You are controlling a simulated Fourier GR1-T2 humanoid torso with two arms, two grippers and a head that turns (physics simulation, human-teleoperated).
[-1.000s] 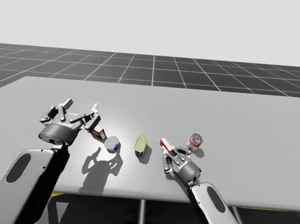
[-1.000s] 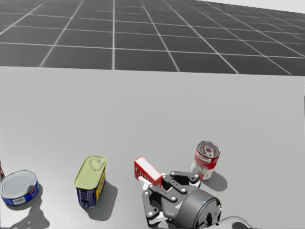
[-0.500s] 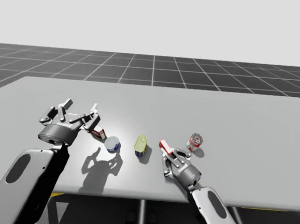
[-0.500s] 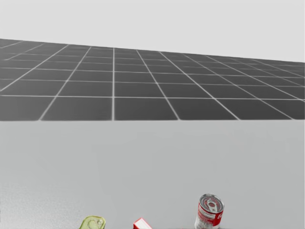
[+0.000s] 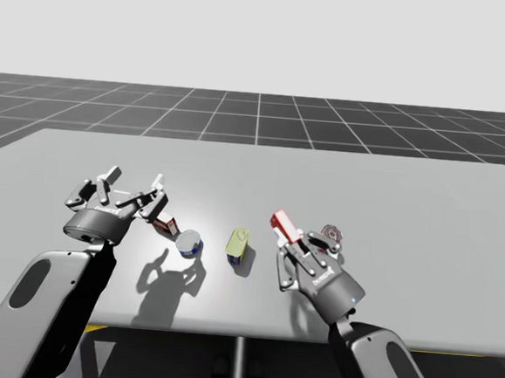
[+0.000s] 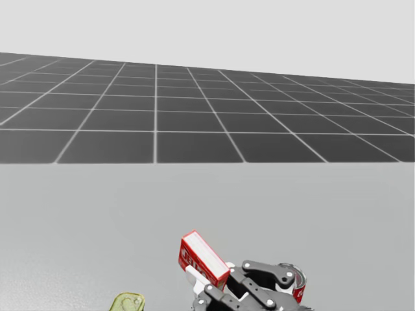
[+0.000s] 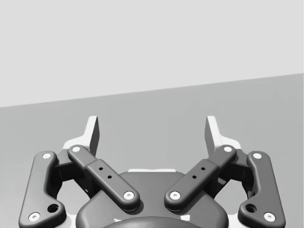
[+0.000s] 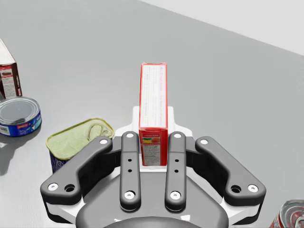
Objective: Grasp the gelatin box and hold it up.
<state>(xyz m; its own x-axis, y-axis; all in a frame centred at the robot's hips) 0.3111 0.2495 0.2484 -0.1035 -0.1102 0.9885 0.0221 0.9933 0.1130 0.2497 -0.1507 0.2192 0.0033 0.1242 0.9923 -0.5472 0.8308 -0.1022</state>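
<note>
At the left of the grey table (image 5: 408, 210), my left gripper (image 7: 152, 130) hovers where it hung a second ago, its fingers spread wide and holding nothing. Just to its right, the small dark-red cardboard box (image 5: 166, 226), the flat round blue tin (image 5: 189, 243) and the yellow-lidded rectangular tin (image 5: 238, 245) stand on the table in the same row as before.

The change is further right. The red-and-white cardboard gelatin box (image 5: 284, 227), which stood on the table a second ago with my right gripper (image 8: 153, 142) at its near side, now rides clear of the surface. My right arm has risen with it, and the box has climbed higher in the head view. That view had already tilted up toward the far floor as my head turned.

In the right wrist view the two inner fingers press the lower end of the gelatin box from either side. The rest of the box sticks out ahead of the gripper, leaning toward the far left.

The red-and-white round soup can (image 5: 332, 236) stays on the table just behind the raised gripper.

The grasp looks made and the lift is under way; what remains is holding it up.
</note>
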